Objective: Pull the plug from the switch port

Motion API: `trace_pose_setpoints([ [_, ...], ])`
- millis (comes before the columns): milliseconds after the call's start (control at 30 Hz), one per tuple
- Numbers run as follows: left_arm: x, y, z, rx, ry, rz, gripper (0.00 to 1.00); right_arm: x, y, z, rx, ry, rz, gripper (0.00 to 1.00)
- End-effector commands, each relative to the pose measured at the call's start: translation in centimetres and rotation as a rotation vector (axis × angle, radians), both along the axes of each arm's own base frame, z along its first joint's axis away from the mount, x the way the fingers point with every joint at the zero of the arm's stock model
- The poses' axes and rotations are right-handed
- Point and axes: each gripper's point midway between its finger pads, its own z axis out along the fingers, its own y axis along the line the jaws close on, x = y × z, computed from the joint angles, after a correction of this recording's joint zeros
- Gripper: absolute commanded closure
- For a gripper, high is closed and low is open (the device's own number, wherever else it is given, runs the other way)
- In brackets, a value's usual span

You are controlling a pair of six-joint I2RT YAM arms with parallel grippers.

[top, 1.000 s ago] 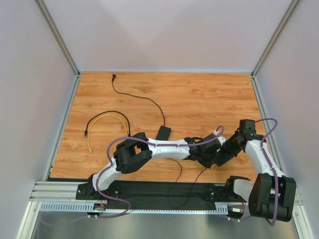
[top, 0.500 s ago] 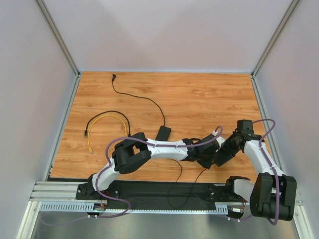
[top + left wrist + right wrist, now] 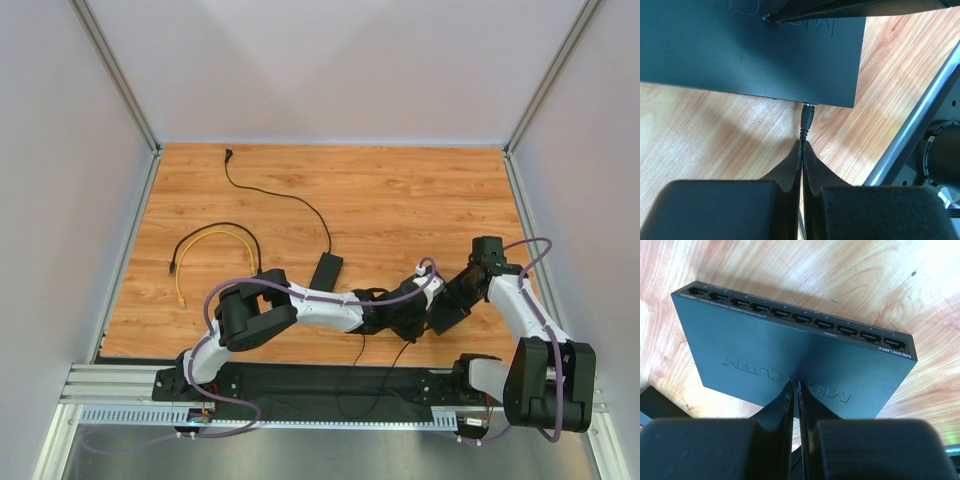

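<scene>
The switch [image 3: 765,347] is a flat black slab with a row of ports along its far edge. In the top view both arms hide most of it. In the left wrist view the switch [image 3: 750,50] fills the top, and a small black barrel plug [image 3: 807,116] sits at its near edge with its tip at the port. My left gripper [image 3: 801,146] is shut on the thin cable just behind the plug. My right gripper [image 3: 797,384] is shut, its fingertips resting on the switch's top face [image 3: 438,318] by the embossed lettering. In the top view the left gripper [image 3: 398,322] and right gripper meet near the front edge.
A small black adapter brick [image 3: 326,268] lies left of the grippers, its thin cable [image 3: 285,198] running to the back left. A yellow cable [image 3: 215,240] and a black cable loop lie at the left. A metal rail [image 3: 910,135] runs close on the right.
The left arm's elbow has swung left and toward the near edge, and its wrist has drawn back slightly. The right arm has shifted a little left. Both grippers stay shut.
</scene>
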Motion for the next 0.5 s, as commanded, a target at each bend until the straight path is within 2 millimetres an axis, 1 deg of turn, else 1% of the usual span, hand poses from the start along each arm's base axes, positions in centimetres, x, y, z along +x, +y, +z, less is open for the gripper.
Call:
trace_pose_setpoints([
  [0, 0.1, 0.7, 0.6, 0.000, -0.009, 0.037, 1.00, -3.9, -2.9, -3.5, -0.175, 0.184, -0.054, 0.91],
  [133, -0.6, 1.5, -0.3, 0.016, 0.051, 0.065, 1.00, -3.5, -3.8, -3.4, -0.222, 0.184, -0.071, 0.91],
  [200, -1.0, 2.1, -1.0, 0.021, 0.089, 0.096, 1.00, -3.4, -4.0, -3.6, -0.236, 0.196, -0.070, 0.91],
  [233, -1.1, 2.2, -1.0, 0.015, 0.099, 0.102, 1.00, -3.5, -4.2, -3.8, -0.255, 0.210, -0.069, 0.91],
  [267, -1.4, 3.0, -1.4, 0.023, 0.114, 0.112, 1.00, -3.4, -4.2, -3.9, -0.266, 0.214, -0.066, 0.91],
  [333, -1.4, 3.2, -1.2, 0.004, 0.114, 0.119, 1.00, -3.1, -4.3, -3.8, -0.278, 0.215, -0.056, 0.91],
  [400, -1.7, 4.1, -2.0, 0.028, 0.129, 0.131, 1.00, -2.9, -4.4, -3.7, -0.285, 0.214, -0.050, 0.91],
  [467, -2.0, 4.3, -2.4, 0.037, 0.137, 0.117, 1.00, -2.9, -4.3, -3.8, -0.286, 0.216, -0.036, 0.91],
])
